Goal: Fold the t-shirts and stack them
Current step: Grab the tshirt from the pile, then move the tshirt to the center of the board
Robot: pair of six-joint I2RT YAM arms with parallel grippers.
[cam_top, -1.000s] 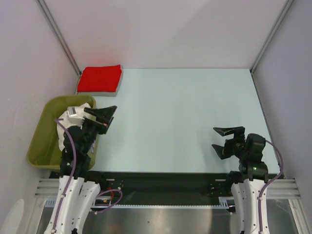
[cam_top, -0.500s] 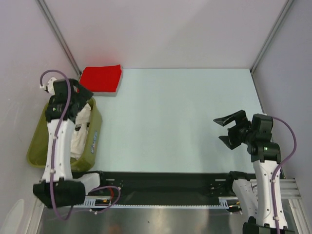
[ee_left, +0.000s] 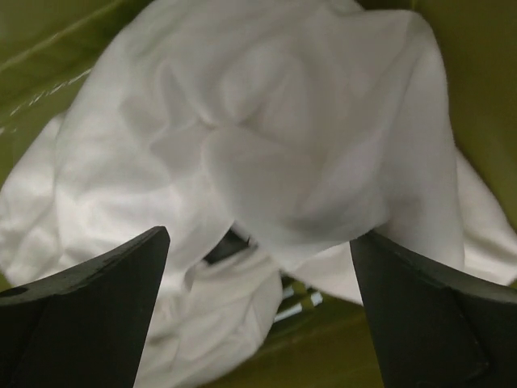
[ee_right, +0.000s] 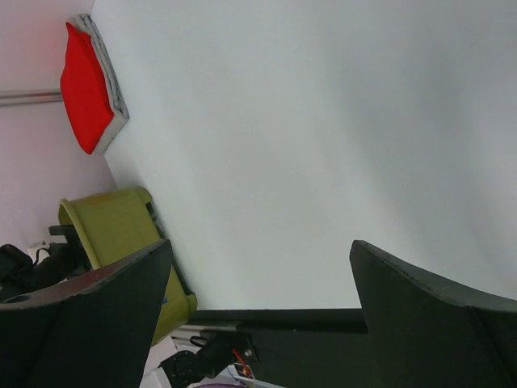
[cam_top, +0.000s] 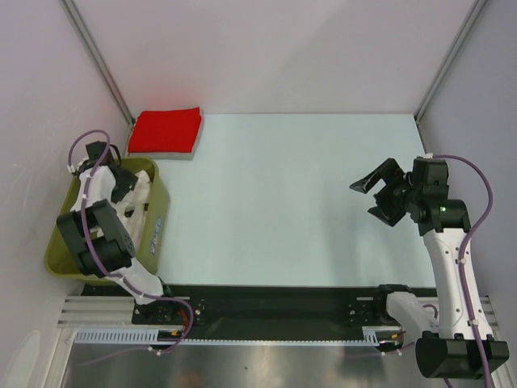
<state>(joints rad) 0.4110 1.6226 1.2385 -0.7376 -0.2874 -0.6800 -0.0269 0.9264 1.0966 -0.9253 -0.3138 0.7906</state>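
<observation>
Top view: a bright red cloth t-shirt (cam_top: 164, 131) lies folded square on a grey folded layer (cam_top: 179, 153) at the far left corner of the bench (cam_top: 291, 186), so that fold looks done. A crumpled white cloth t-shirt (cam_top: 139, 192) sits unfolded in the olive-green plastic basket (cam_top: 55, 257). The left end effector (cam_top: 123, 183) reaches in, largely hidden. The right end effector (cam_top: 373, 191) hangs spread over bare bench.

Left wrist: the fingers stand wide apart above the white bunch, gripping nothing; I cannot make out any print.

Right wrist: the fingers are apart and empty. Whether the grey layer is another shirt, I cannot tell.
</observation>
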